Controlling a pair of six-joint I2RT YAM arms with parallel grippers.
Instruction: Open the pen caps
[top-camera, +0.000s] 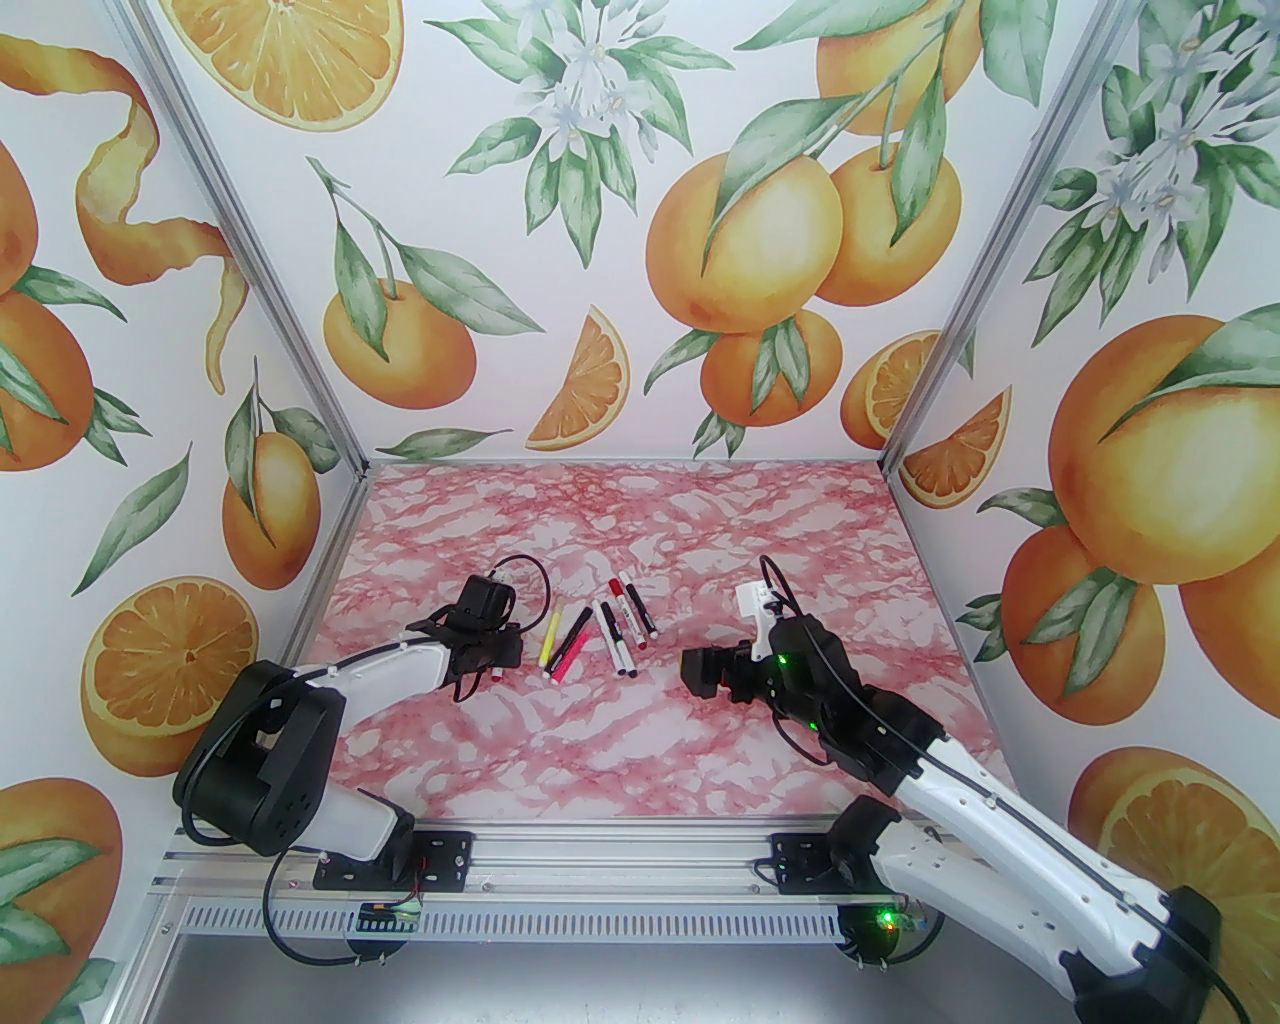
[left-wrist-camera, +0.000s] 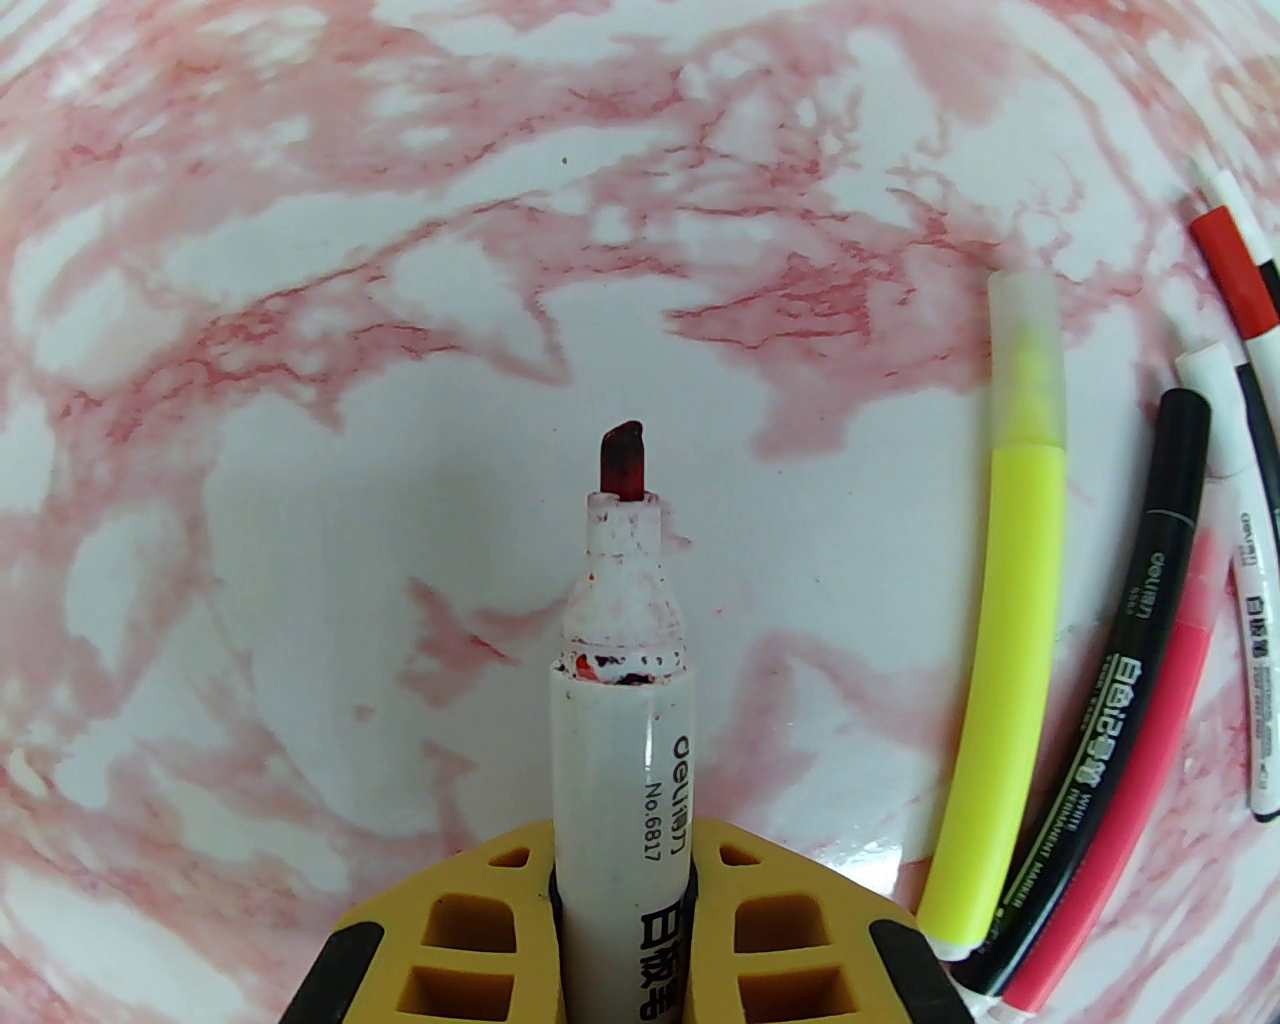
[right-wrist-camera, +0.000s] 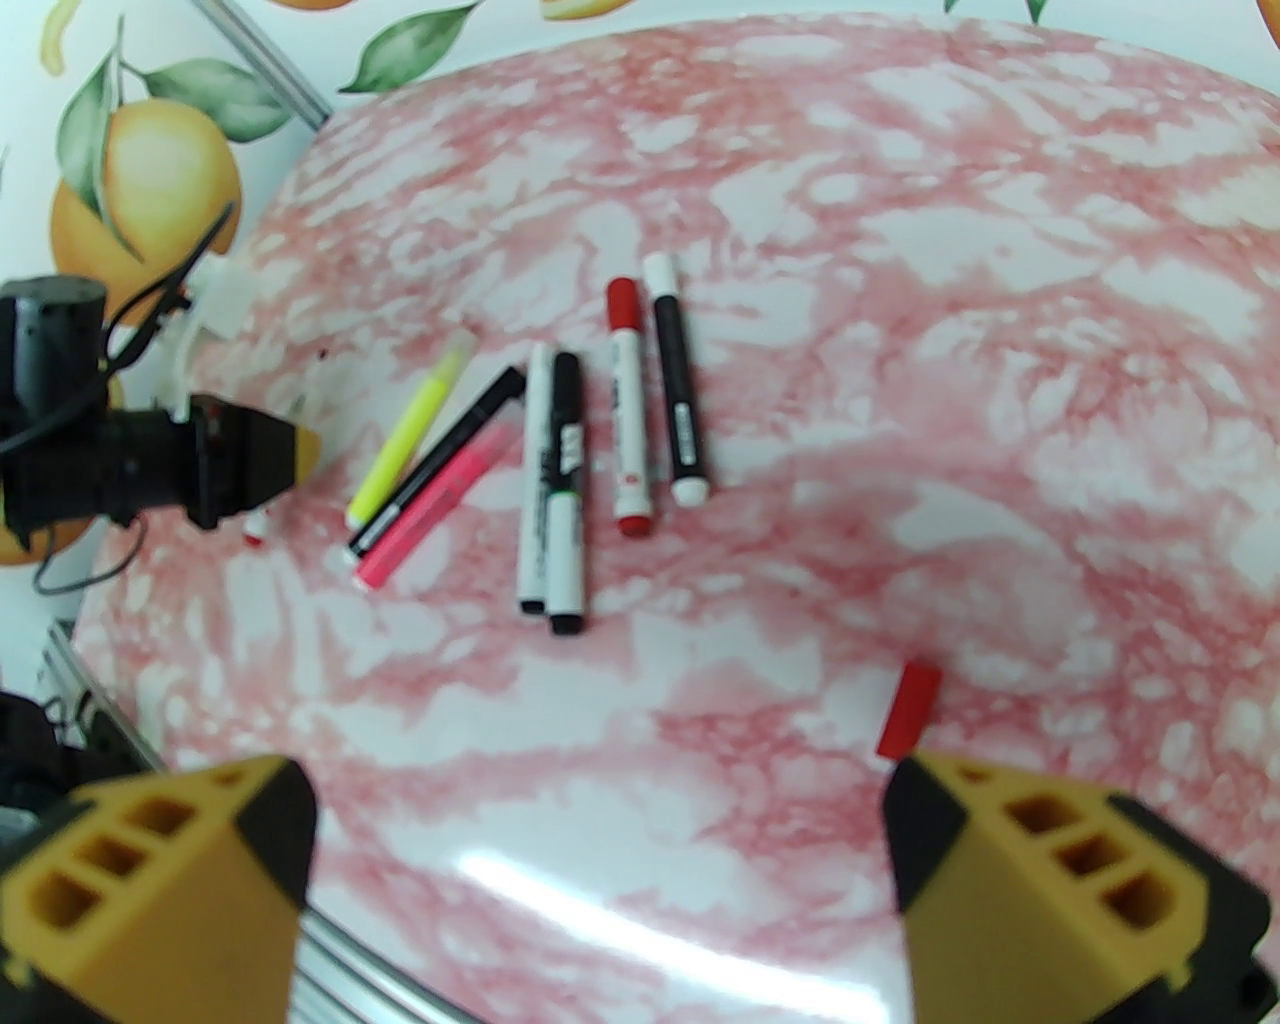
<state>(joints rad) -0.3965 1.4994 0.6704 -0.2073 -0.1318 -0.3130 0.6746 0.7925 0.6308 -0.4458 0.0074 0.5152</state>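
My left gripper (left-wrist-camera: 622, 880) is shut on a white marker barrel (left-wrist-camera: 620, 790) whose cap is off, its stained red tip (left-wrist-camera: 622, 465) bare just above the table. From above, this gripper (top-camera: 493, 668) sits left of the pen row. A loose red cap (right-wrist-camera: 910, 708) lies on the table just beyond my right finger (right-wrist-camera: 1060, 880). The right gripper (right-wrist-camera: 600, 800) is open and holds nothing; in the top view it (top-camera: 697, 672) hovers right of the pens. A red cap (right-wrist-camera: 622, 300) and a white cap (right-wrist-camera: 660, 270) sit on markers in the row.
Several capped pens lie side by side mid-table: a yellow highlighter (left-wrist-camera: 1005, 620), a black marker (left-wrist-camera: 1110, 700), a pink one (left-wrist-camera: 1130, 800) and white-barrelled markers (right-wrist-camera: 540, 500). The marbled pink table (top-camera: 640, 740) has walls on three sides and a rail (top-camera: 600, 870) at its near edge.
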